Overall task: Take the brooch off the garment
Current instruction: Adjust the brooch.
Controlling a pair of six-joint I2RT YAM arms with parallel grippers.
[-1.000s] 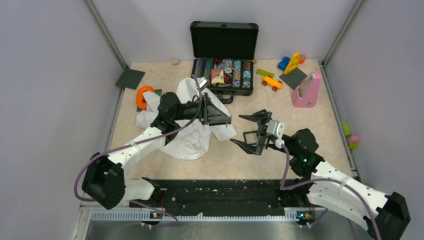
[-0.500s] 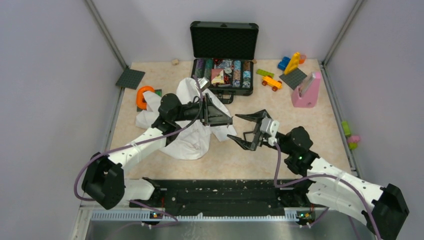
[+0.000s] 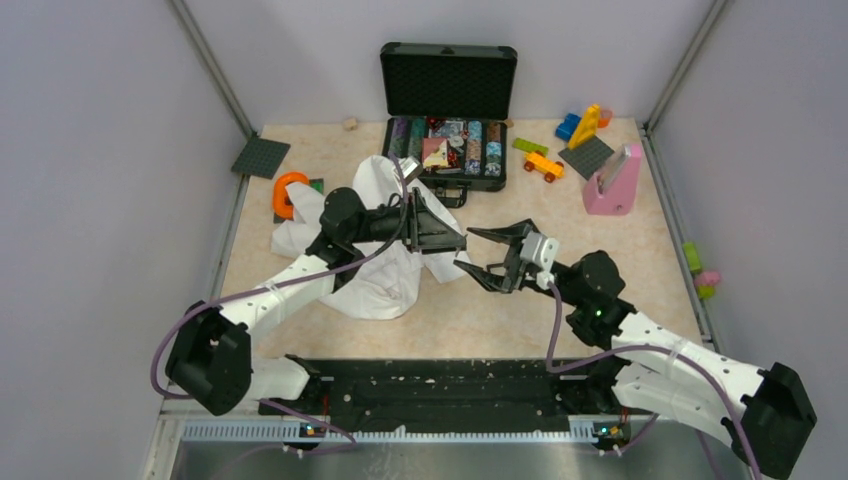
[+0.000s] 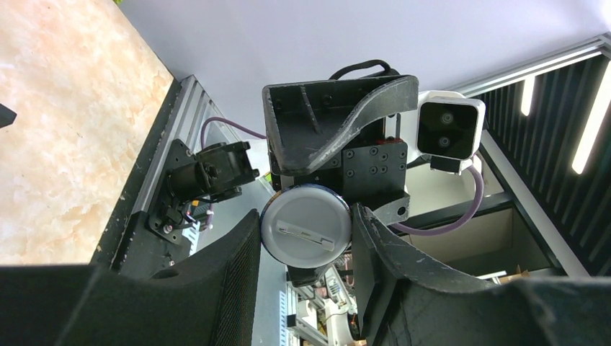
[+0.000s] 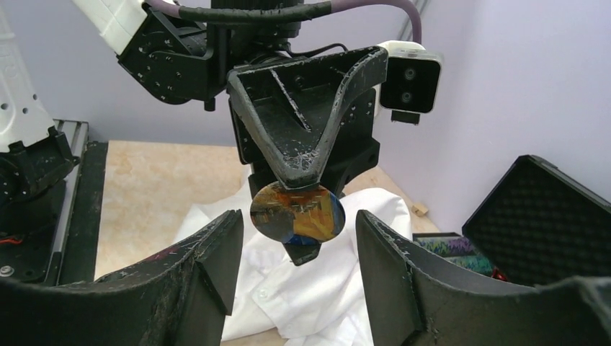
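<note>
The brooch is a small round disc with a brown-orange face; the left wrist view shows its white back and pin bar. My left gripper is shut on it by the rim and holds it in the air, clear of the garment. The garment, a crumpled white shirt, lies on the table under the left arm. My right gripper faces the left one with a finger on each side of the brooch. Its jaws are open, with a gap showing at both pads.
An open black case of small items stands behind the shirt. An orange ring and a dark plate lie at the left. A pink stand, toy bricks and a toy car sit at the back right.
My right gripper has moved left up to the left gripper's tips and its jaws have narrowed around the brooch. The left arm has hardly moved and keeps its hold.
</note>
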